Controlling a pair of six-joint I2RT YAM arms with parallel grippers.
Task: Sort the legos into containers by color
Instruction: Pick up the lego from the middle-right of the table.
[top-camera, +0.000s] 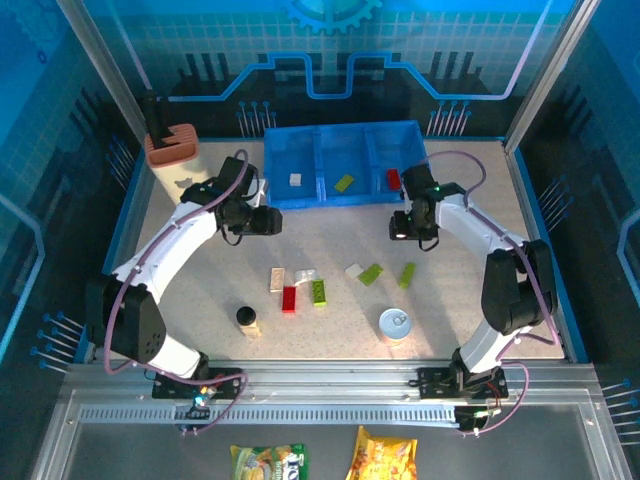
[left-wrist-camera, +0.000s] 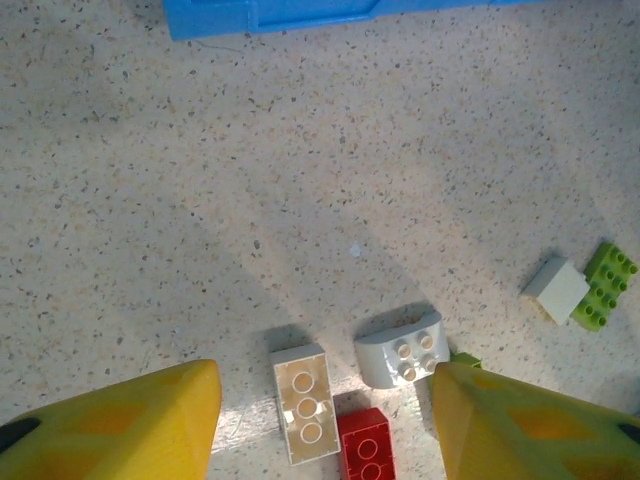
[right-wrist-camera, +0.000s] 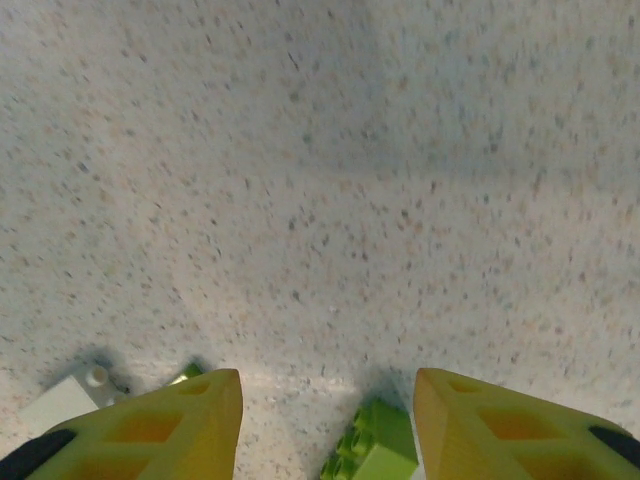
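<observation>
Sort status entry. The blue tray (top-camera: 318, 200) sat at the far side of the table (top-camera: 330, 235), and each of its three containers held one piece: a binned cream brick (top-camera: 296, 180) in the left compartment, a binned lime brick (top-camera: 344, 183) in the middle, and a binned red brick (top-camera: 393, 178) in the right. I took the colour assignment as settled, with roughly a third of the job done. Seven legos lay loose on the table between the arms. One cluster was the long cream brick (left-wrist-camera: 304, 405), the curved white brick (left-wrist-camera: 402, 348) just beside it, the loose red brick (left-wrist-camera: 365, 448) and a studded lime brick (top-camera: 319, 291). To the right of that were a small white brick (left-wrist-camera: 556, 290) touching a lime neighbour (left-wrist-camera: 605, 285), and an outer lime brick (top-camera: 407, 275) a little apart. By my count that left one red, three lime and three white or cream pieces to move. The left gripper (left-wrist-camera: 325, 380) hung above the table just in front of the tray, jaws parted with nothing between them, looking down on the cream and red cluster. The right gripper (right-wrist-camera: 328, 385) hung near the tray's right end, likewise parted and empty, with green plastic low in its wrist view. A tin can (top-camera: 394, 324) and a small bottle (top-camera: 247, 319) stood nearer the bases; I judged neither belonged in the sort.
</observation>
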